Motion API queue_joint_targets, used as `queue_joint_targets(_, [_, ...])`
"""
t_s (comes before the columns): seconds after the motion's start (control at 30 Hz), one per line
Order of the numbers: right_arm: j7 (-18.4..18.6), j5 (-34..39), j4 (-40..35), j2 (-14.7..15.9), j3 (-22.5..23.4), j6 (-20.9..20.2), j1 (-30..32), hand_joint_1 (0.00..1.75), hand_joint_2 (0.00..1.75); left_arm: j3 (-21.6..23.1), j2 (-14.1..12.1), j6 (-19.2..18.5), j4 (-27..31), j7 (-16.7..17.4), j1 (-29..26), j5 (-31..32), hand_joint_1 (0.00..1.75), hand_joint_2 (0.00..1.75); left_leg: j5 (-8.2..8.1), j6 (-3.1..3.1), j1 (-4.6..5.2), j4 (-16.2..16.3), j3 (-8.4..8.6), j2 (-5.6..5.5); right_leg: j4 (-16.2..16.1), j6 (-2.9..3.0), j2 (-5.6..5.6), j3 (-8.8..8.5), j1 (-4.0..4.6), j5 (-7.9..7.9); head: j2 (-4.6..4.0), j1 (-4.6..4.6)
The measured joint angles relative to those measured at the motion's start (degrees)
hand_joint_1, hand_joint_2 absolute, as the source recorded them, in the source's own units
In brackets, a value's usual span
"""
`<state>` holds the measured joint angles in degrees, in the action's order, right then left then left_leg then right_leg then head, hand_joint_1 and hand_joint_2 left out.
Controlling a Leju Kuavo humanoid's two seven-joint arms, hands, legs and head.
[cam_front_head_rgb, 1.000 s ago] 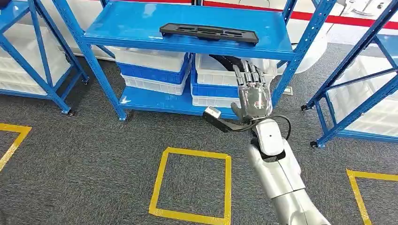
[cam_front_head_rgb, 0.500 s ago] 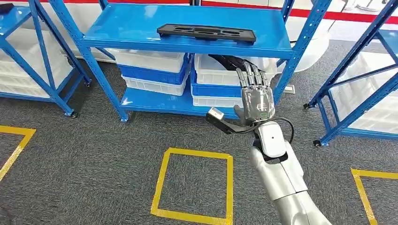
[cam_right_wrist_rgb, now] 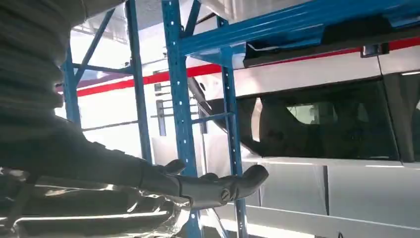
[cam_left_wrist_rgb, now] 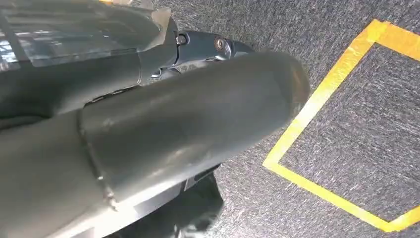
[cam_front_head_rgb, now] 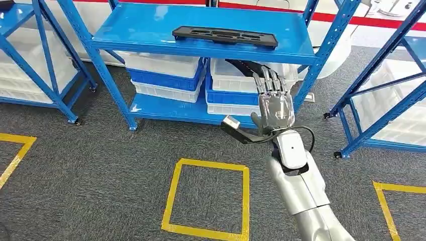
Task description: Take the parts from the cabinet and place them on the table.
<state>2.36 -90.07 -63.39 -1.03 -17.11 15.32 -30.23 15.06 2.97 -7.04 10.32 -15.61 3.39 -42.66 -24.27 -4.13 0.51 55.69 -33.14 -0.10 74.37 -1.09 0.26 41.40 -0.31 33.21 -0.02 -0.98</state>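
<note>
my right hand [cam_front_head_rgb: 274,106] centre frame, fingers straight, spread, holding nothing | black part [cam_front_head_rgb: 224,36] top centre on blue shelf [cam_front_head_rgb: 150,30] | bin contents beneath half hidden | left hand's state: cannot tell

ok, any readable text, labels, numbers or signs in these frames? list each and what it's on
None readable in any view.
Black part on the blue shelf: no label or marking visible.
White bins under the shelf: no text visible.
Right hand and its wrist cover: no legible marking.
Yellow floor tape square and the red stripe behind the rack: plain colour, no lettering.
Left hand: close and blurred, nothing to read.
</note>
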Motion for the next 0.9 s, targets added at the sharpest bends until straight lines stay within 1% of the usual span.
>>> queue_joint_targets(0.03, [0.0,0.0,0.0,0.1,0.1,0.0,0.2,0.0,1.75,0.0,0.0,0.0,0.0,0.0,0.0,0.0,0.0,0.0,-0.01,0.02,0.0,0.0,0.0,-0.03,0.8,-0.38,0.0,0.49,-0.1,-0.17,0.0,0.04])
queue_joint_targets(0.07, [0.0,0.0,0.0,0.2,0.1,0.0,0.2,0.0,1.75,0.0,0.0,0.0,0.0,0.0,-0.1,0.0,0.0,0.0,-0.02,0.04,-0.01,0.1,0.01,-0.07,-1.4,-0.94,-0.02,-0.6,-0.22,-1.3,0.0,0.02])
queue_joint_targets(0.1, [0.0,0.0,0.0,0.2,0.2,0.0,0.2,0.0,1.75,0.0,0.0,0.0,0.0,0.0,0.0,0.0,0.0,0.0,-0.11,0.18,-0.04,0.2,0.0,-0.1,-5.7,-1.56,-0.05,-2.75,-0.44,-3.12,0.0,0.04])
queue_joint_targets(0.13, [0.0,0.0,0.0,0.2,0.2,0.0,0.1,0.0,1.75,0.0,0.0,0.0,0.0,0.0,0.0,0.0,0.0,0.0,-0.29,0.43,-0.11,0.5,0.0,-0.12,-11.1,-2.11,-0.14,-5.45,-0.66,-5.14,0.0,0.02])
queue_joint_targets(0.17, [0.0,0.0,0.0,0.2,0.2,0.0,0.0,0.0,1.75,0.0,0.0,0.0,0.0,0.0,0.0,0.0,0.0,0.0,-0.55,0.83,-0.07,0.9,-0.1,-0.15,-15.7,-2.46,-0.37,-7.86,-0.85,-6.65,0.0,0.07])
queue_joint_targets(0.2, [0.0,0.0,0.0,0.2,0.2,0.0,-0.1,0.0,1.75,0.0,0.0,0.0,0.0,0.0,0.0,0.0,0.0,0.0,-1.01,1.38,0.5,1.8,-0.55,-0.15,-17.5,-1.92,-0.34,-8.85,-0.63,-6.88,0.0,0.13])
queue_joint_targets(0.23, [0.0,0.0,0.0,0.1,0.2,0.0,-0.1,0.0,1.75,0.0,0.0,0.0,0.0,0.0,0.0,0.0,0.0,0.0,-1.05,1.56,0.35,1.8,-0.61,-0.13,-17.3,-1.16,-0.21,-8.6,-0.61,-7.07,0.0,-0.13])
queue_joint_targets(0.27, [0.0,0.0,0.0,0.2,0.2,0.0,0.0,0.0,1.75,0.0,0.0,0.0,0.0,0.0,0.0,0.0,0.0,0.0,-1.02,1.65,0.3,1.8,-0.65,-0.08,-17.3,-0.96,-0.19,-8.6,-0.6,-7.01,0.0,-0.22])
queue_joint_targets(0.3, [0.0,0.0,0.0,0.2,0.2,0.0,0.0,0.0,1.75,0.0,0.0,0.0,0.0,0.0,0.0,0.0,0.0,0.0,-0.93,1.93,0.02,1.7,-0.65,-0.08,-17.3,-0.63,-0.14,-8.59,-0.38,-7.07,0.0,-0.15])
queue_joint_targets(0.33, [0.0,0.0,0.0,0.2,0.2,0.0,-0.1,0.0,1.75,0.0,0.0,0.0,0.0,0.1,0.0,0.0,0.0,0.0,-1.04,2.24,-0.04,1.8,-0.69,-0.09,-17.5,-0.14,-0.12,-8.64,-0.77,-7.32,0.0,-0.18])
queue_joint_targets(0.37, [0.0,0.0,0.0,0.1,0.2,0.0,-0.1,0.0,1.75,0.0,-0.2,0.0,0.0,0.1,0.0,0.0,0.0,0.0,-2.05,2.66,-0.27,2.7,-0.98,-0.14,-17.6,0.1,-0.1,-8.79,-1.11,-7.44,0.0,-0.07])
queue_joint_targets(0.4, [0.0,0.0,0.0,-0.1,0.2,0.0,-0.1,0.0,1.75,0.0,-0.1,0.0,0.0,0.1,0.1,0.0,0.0,0.0,-3.82,3.27,-0.34,5.1,-1.99,-0.1,-17.6,0.42,-0.1,-8.77,-1.16,-7.4,0.0,-0.57])
queue_joint_targets(0.43, [0.0,0.0,0.0,-0.1,0.2,0.0,-0.1,0.0,1.75,0.0,-0.1,0.0,0.0,0.1,0.1,-0.2,0.0,0.0,-6.13,3.75,-0.66,9.2,-3.91,-0.1,-17.6,0.73,-0.11,-8.72,-1.18,-7.46,0.0,-0.77])
queue_joint_targets(0.47, [0.0,0.0,0.0,-0.2,0.2,0.0,-0.1,0.0,1.75,0.0,-0.1,0.0,0.0,0.1,0.1,-0.2,0.0,0.0,-8.24,4.15,-0.93,13.9,-6.16,-0.09,-17.6,0.77,-0.12,-8.67,-1.17,-7.43,0.0,-0.72])
queue_joint_targets(0.5, [0.0,0.0,0.0,-0.2,0.2,0.0,0.0,0.0,1.75,0.0,-0.1,0.1,0.0,0.2,0.0,-0.3,0.0,0.0,-9.51,4.43,-1.14,17.6,-8.01,-0.09,-17.6,0.76,-0.14,-8.65,-1.17,-7.42,0.0,-0.76])
queue_joint_targets(0.53, [0.0,0.0,0.0,-0.2,0.2,0.0,0.0,0.0,1.75,0.0,-0.1,0.1,0.0,0.2,0.0,-0.3,0.0,0.0,-9.47,4.65,-1.35,19.3,-8.97,-0.06,-17.5,0.76,-0.14,-8.65,-1.22,-7.41,0.0,-0.72])
queue_joint_targets(0.57, [0.0,0.0,0.0,-0.2,0.2,0.0,0.0,0.0,1.75,0.0,-0.1,0.2,0.0,0.2,0.0,-0.4,0.0,0.0,-8.12,4.78,-1.58,18.3,-8.63,-0.06,-17.5,0.75,-0.12,-8.68,-1.29,-7.41,0.0,-0.77])
queue_joint_targets(0.6, [0.0,0.0,0.0,-0.2,0.2,0.0,0.0,0.0,1.75,0.0,-0.1,0.2,0.0,0.2,0.0,-0.4,0.0,0.0,-5.98,4.83,-1.76,15.1,-7.2,-0.04,-17.5,0.74,-0.09,-8.72,-1.41,-7.4,0.0,-0.76])
queue_joint_targets(0.63, [0.2,0.0,0.0,-0.3,0.2,0.0,0.0,0.0,1.75,0.0,-0.2,0.2,0.0,0.2,0.1,-0.4,0.0,0.0,-3.09,4.83,-1.9,9.6,-4.54,-0.04,-17.5,0.71,0.0,-8.8,-1.54,-7.38,0.0,-0.76])
queue_joint_targets(0.67, [0.2,0.0,0.0,-0.3,0.2,0.0,0.0,0.0,1.75,0.0,-0.2,0.1,0.0,0.2,0.1,-0.4,0.0,0.0,-0.89,4.77,-2.05,4.7,-2.04,-0.04,-17.5,0.62,0.08,-8.88,-1.57,-7.33,0.0,-0.79])
queue_joint_targets(0.7, [0.2,0.0,0.0,-0.4,0.2,0.0,0.0,0.0,1.75,0.0,-0.2,0.1,0.0,0.2,0.2,-0.4,0.0,0.0,-1.28,4.83,-1.92,2.2,-0.66,-0.16,-17.5,0.37,0.14,-8.76,-1.23,-7.27,0.0,-0.76])
queue_joint_targets(0.73, [0.2,0.0,0.0,-0.4,0.2,0.0,-0.1,0.0,1.75,0.0,-0.2,0.0,0.0,0.2,0.2,-0.4,0.0,0.0,-1.19,4.4,-1.64,2.0,-0.95,-0.31,-17.4,0.05,0.15,-8.54,-0.99,-7.27,0.0,-0.72])
queue_joint_targets(0.77, [0.2,0.0,0.0,-0.4,0.2,0.0,0.0,0.0,1.75,0.0,-0.2,0.0,0.0,0.3,0.2,-0.4,0.0,0.0,-1.23,4.19,-1.48,2.2,-1.11,-0.3,-17.5,-0.22,0.14,-8.48,-1.01,-7.36,0.0,-0.7])
queue_joint_targets(0.8, [0.2,0.0,0.0,-0.4,0.2,0.0,0.1,0.0,1.75,0.0,-0.2,0.0,0.0,0.4,0.2,-0.4,0.0,0.0,-1.32,3.81,-1.22,2.4,-1.17,-0.35,-17.8,-0.76,0.14,-8.48,-1.02,-7.42,0.0,-0.7])
queue_joint_targets(0.83, [0.3,0.0,0.0,-0.4,0.2,0.0,0.1,0.0,1.75,0.0,-0.2,0.0,0.0,0.4,0.2,-0.4,0.0,0.0,-1.12,3.23,-1.04,2.1,-1.07,-0.34,-18.0,-1.29,0.13,-8.62,-0.99,-7.54,0.0,-0.7])
queue_joint_targets(0.87, [0.3,0.0,-0.1,-0.3,0.2,0.0,0.1,0.0,1.75,0.0,-0.2,0.0,0.0,0.5,0.2,-0.3,0.0,0.0,-0.56,2.4,-1.52,1.3,-0.64,-0.18,-17.4,-1.58,-0.01,-8.09,-0.97,-7.0,0.0,-0.68])
queue_joint_targets(0.9, [0.3,0.0,-0.2,-0.3,0.2,0.0,0.0,0.0,1.75,0.0,-0.1,-0.1,0.0,0.5,0.3,-0.3,0.0,0.0,-0.46,1.89,-1.18,1.1,-0.57,-0.15,-15.4,-1.28,-0.09,-7.3,-0.96,-5.75,0.0,-0.52])
